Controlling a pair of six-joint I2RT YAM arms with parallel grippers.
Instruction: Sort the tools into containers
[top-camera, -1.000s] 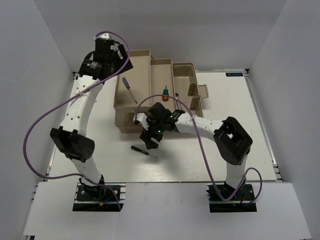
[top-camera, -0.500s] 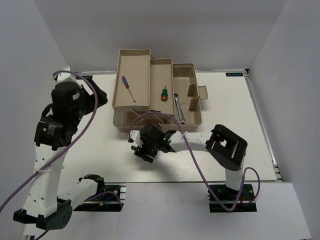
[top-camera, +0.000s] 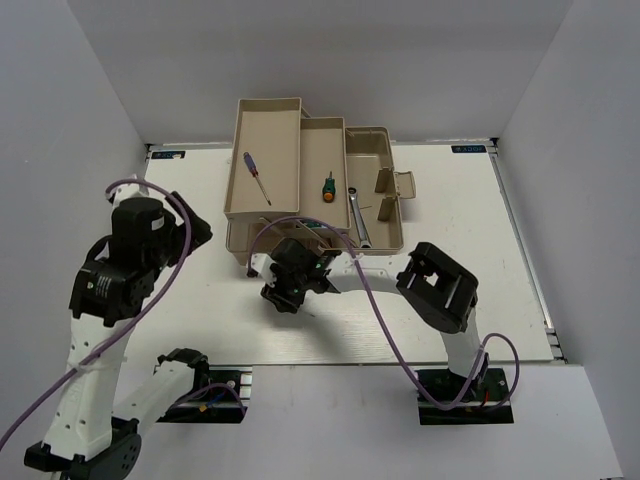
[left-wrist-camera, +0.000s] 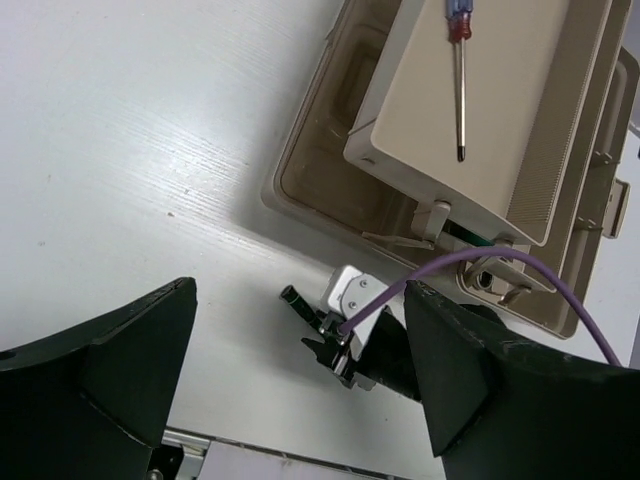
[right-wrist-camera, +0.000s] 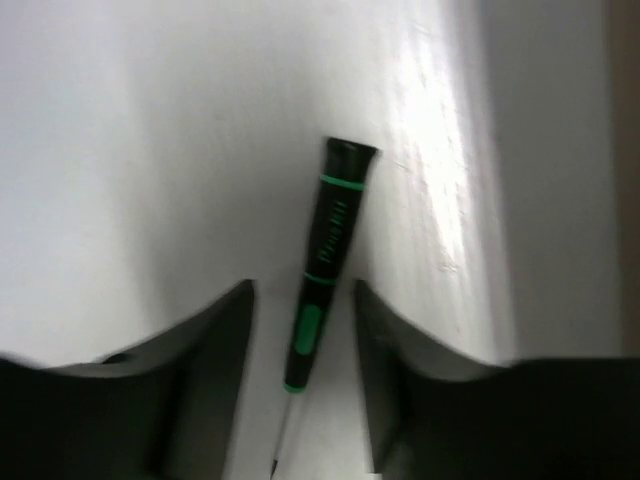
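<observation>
A black screwdriver with green bands (right-wrist-camera: 322, 270) lies on the white table between the fingers of my right gripper (right-wrist-camera: 300, 300), which is closing and straddles it with a gap on each side. In the top view the right gripper (top-camera: 284, 296) hides it; its handle end (left-wrist-camera: 292, 297) shows in the left wrist view. My left gripper (top-camera: 193, 232) is open and empty, held high left of the toolbox (top-camera: 238, 250). A blue-handled screwdriver (top-camera: 256, 177) lies in the left tray (top-camera: 270, 120). A stubby green screwdriver (top-camera: 327, 186) lies in the middle tray (top-camera: 322, 140). A silver wrench (top-camera: 360, 215) lies in the base compartment (top-camera: 370, 150).
The toolbox stands at the back centre of the table, with a pale handle (top-camera: 405, 183) on its right side. Purple cables loop off both arms. White walls close in the left, back and right sides. The right arm's elbow (top-camera: 437, 285) sits right of the gripper.
The left arm has swung from over the toolbox's far left corner back to the near left. The right gripper has moved left and down, closing around the black screwdriver's position.
</observation>
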